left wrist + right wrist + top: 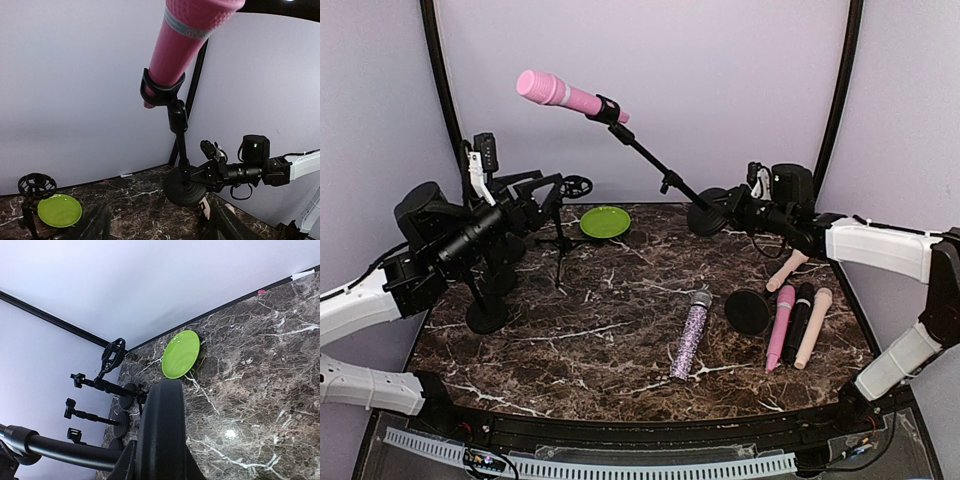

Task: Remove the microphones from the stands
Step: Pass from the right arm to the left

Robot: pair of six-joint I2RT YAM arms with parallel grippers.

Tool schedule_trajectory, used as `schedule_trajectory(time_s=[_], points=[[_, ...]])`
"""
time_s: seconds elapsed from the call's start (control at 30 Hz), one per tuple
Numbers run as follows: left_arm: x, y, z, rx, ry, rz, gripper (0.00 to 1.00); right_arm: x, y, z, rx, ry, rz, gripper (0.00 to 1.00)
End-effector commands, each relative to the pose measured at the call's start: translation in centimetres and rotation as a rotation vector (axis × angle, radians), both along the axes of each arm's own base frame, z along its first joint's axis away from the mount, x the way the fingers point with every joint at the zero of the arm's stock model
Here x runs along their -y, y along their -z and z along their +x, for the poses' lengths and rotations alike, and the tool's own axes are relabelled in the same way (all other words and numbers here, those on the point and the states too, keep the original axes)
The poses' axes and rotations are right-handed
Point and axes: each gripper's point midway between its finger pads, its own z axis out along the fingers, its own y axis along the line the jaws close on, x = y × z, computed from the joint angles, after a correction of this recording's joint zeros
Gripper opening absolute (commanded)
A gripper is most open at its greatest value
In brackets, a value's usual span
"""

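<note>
A pink microphone [560, 93] [186, 45] sits in the black clip [162, 93] at the top of a tilted stand [650, 160]. The stand's round base [705, 213] [162, 425] is off the table on its edge, and my right gripper [727, 208] [159, 460] is shut on it. My left gripper [542, 192] [160, 231] is open at the back left, below and left of the microphone, apart from it. Its fingers [95, 225] hold nothing.
A green plate [605, 221] lies at the back. Several empty stands [490, 290] crowd the left side. A glittery microphone [690, 333] lies mid-table. Several microphones [798, 322] and a black disc [748, 311] lie at the right.
</note>
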Motion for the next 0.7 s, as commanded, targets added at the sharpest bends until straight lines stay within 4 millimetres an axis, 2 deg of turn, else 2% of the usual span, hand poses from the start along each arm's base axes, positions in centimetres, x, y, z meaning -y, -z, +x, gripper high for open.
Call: schedule_trajectory(time_s=[0.0,0.13,0.27,0.53,0.57,0.63,0.67], points=[[3.5,-1.1,-0.5,0.038,0.101,-0.105,0.70,-2.9,-8.7,-1.3,0.215,-0.034,0.225,0.00],[7.1,-1.1,-0.9,0.051,0.222,-0.113,0.72,-5.8,-9.1,-3.0,0.208,-0.102,0.293,0.00],[9.1,-1.4,-0.7,0.068,0.288,-0.117,0.75,-8.4,-9.4,-4.7,0.198,-0.172,0.316,0.00],[9.2,-2.5,-0.2,0.116,0.268,-0.147,0.79,-10.9,-8.9,-6.5,0.168,-0.253,0.339,0.00],[9.1,-2.5,-0.1,0.118,0.260,-0.144,0.78,-11.1,-8.8,-6.6,0.165,-0.261,0.343,0.00],[9.1,-2.3,0.2,0.121,0.242,-0.135,0.68,-11.5,-8.6,-6.8,0.158,-0.275,0.347,0.00],[9.2,-2.2,0.2,0.124,0.244,-0.130,0.59,-11.7,-8.5,-6.9,0.155,-0.280,0.347,0.00]])
